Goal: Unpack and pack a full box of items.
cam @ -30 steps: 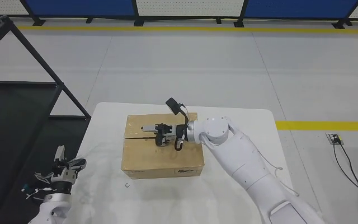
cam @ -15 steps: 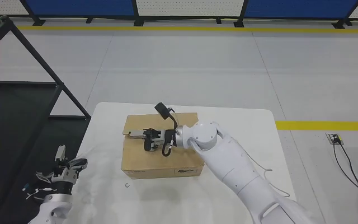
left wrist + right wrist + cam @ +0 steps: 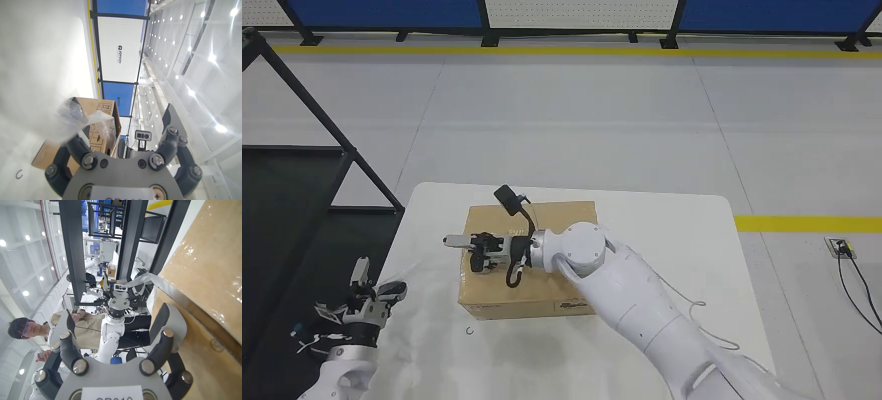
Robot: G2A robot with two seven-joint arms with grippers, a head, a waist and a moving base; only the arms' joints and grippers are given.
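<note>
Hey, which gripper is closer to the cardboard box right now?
Right. The right gripper hangs over the cardboard box, at its top's edge, fingers open. The left gripper is well off to the side, by the table edge, apart from the box.

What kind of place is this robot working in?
Probably an industrial robotics lab or test hall: blue and white partition panels fence off a pale painted floor marked with a yellow line, and a black metal frame stands beside the table.
</note>
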